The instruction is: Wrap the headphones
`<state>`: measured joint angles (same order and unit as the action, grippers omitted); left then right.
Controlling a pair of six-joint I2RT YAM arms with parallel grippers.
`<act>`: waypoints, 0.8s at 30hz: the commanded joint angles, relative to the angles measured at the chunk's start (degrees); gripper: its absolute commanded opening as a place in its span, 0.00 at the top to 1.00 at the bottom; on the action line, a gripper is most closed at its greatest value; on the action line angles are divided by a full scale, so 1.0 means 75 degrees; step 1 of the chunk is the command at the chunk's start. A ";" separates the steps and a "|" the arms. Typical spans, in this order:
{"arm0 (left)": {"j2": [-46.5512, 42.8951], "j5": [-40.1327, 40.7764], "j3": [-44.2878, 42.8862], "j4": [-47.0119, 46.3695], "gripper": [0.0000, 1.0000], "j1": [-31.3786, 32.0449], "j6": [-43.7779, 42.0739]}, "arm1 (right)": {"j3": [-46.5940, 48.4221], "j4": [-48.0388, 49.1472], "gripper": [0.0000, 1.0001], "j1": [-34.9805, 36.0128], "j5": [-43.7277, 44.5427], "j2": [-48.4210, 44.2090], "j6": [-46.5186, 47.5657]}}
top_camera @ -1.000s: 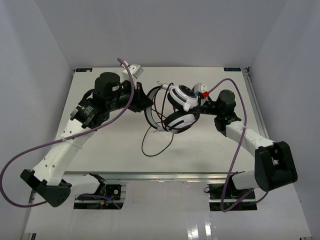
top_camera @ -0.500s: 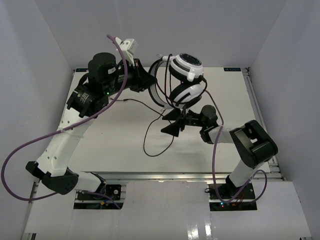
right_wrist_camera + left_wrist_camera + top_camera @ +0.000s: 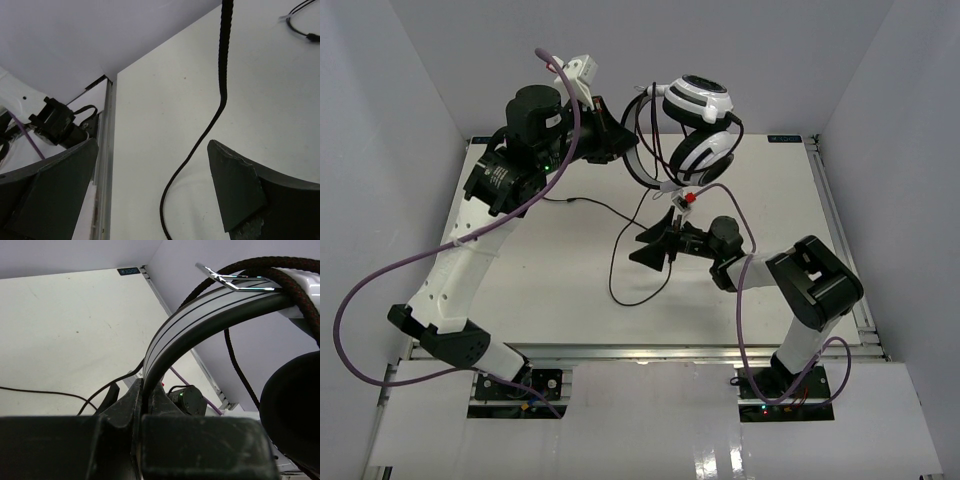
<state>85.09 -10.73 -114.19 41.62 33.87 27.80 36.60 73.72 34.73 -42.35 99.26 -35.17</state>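
The headphones (image 3: 700, 125) hang in the air over the back of the table, white earcups to the right and the headband (image 3: 638, 158) to the left. My left gripper (image 3: 618, 143) is shut on the headband, which the left wrist view shows arching up from my jaws (image 3: 200, 315). The thin black cable (image 3: 620, 262) drops from the headphones to a loop on the table. My right gripper (image 3: 642, 248) is open and low over the table; the right wrist view shows the cable (image 3: 220, 100) between its spread fingers, untouched.
The white table (image 3: 550, 290) lies under both arms, its metal edge rail (image 3: 107, 150) at the left of the right wrist view. Purple robot cables (image 3: 380, 280) loop off both arms. Grey walls close in the back and sides.
My left gripper has lifted the headphones up and towards the back. My right gripper has left the earcups, swung down and left, and now sits open by the hanging cable.
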 commanded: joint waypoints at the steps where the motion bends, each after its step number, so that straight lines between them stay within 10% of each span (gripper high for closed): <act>1: -0.0213 -0.0018 -0.0420 -0.0357 1.00 -0.0004 0.0368 | 0.0232 0.0998 0.04 -0.0049 0.1125 -0.0205 0.0998; 12: -0.0348 0.0016 -0.0325 -0.0400 1.00 0.0005 0.0542 | 0.1905 0.0510 0.02 0.0185 0.0970 0.1196 0.0476; 19: -0.0540 0.0163 -0.0123 -0.0592 1.00 -0.0001 0.0758 | 0.1981 0.0526 0.28 0.0393 0.0765 0.1862 0.0673; 24: -0.0590 0.0555 -0.0051 -0.0631 1.00 -0.0004 0.0850 | 0.1987 0.0908 0.74 0.0431 0.0192 0.1760 0.0552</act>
<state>84.60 -9.14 -113.95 41.94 33.87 31.02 50.89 73.42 37.79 -37.28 113.86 -31.08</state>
